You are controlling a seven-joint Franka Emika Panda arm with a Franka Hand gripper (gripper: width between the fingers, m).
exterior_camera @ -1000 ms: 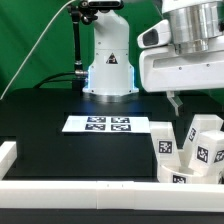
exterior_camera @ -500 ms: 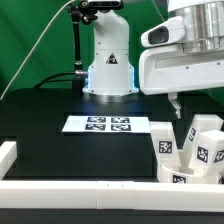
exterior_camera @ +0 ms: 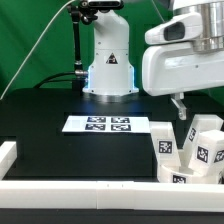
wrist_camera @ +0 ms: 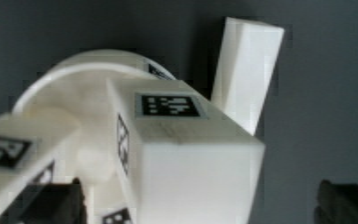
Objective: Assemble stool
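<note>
Three legs (exterior_camera: 190, 150) stand bunched on the worktop (exterior_camera: 50, 112) at the exterior view's right, and your claw (exterior_camera: 180, 104), wide open and empty, has drifted rightward above them, probably lining up a pick.

White glossy Panda arm (exterior_camera: 108, 55), rounded casings, black cable up top, blue-lit base ring.

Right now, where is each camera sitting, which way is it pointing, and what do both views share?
Exterior view: off the arm, low at the table's edge, facing the robot base across the marker board; the gripper hangs open above the stool legs.
Wrist view: on the wrist, looking down at a tagged leg; dark fingertips show.
Shared: the stool legs.
</note>
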